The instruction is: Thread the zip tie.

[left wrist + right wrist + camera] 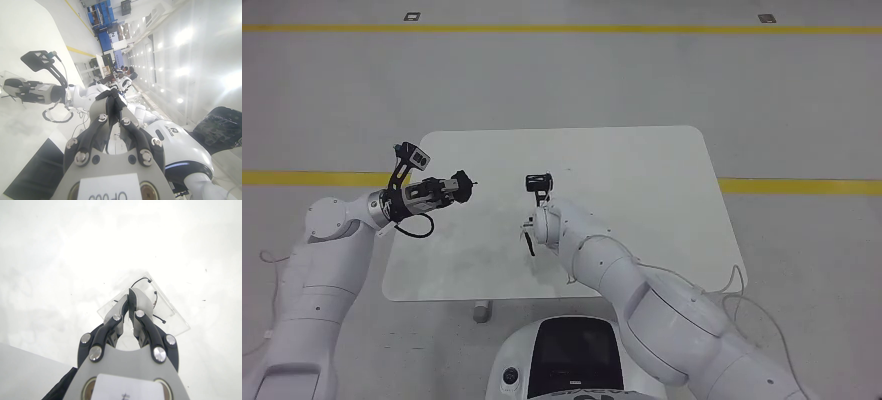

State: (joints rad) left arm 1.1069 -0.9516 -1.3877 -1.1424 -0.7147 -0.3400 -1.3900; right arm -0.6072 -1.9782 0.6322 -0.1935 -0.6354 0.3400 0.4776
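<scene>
White table point(642, 160) with rounded corners, bare across the whole right half and along the far edge, so plenty of open surface there. Over the left part, close to the left edge, left gripper point(470, 184) held above the top and pointing right, jaws pinched tight on a black zip tie point(110, 94) that sticks out bunched just past the fingertips point(98, 106). Right of it and nearer the near edge, apart from it, right gripper point(529, 240) pointing down at the table left of centre. Directly beneath that gripper, clear tray point(171, 313) lying flat on the table, shallow with a low rim, one corner toward the near edge. Inside the tray, a few loose zip ties point(140, 280), thin and black with small square heads, scattered on the side right of the fingers and not stacked. Right gripper point(129, 298) in its own wrist view with pads pressed together, no gap between them; thin dark strip along the seam of the pads, but cannot tell whether a tie is caught there. From the left wrist view, tray rim point(7, 72) beside the right gripper's fingers
</scene>
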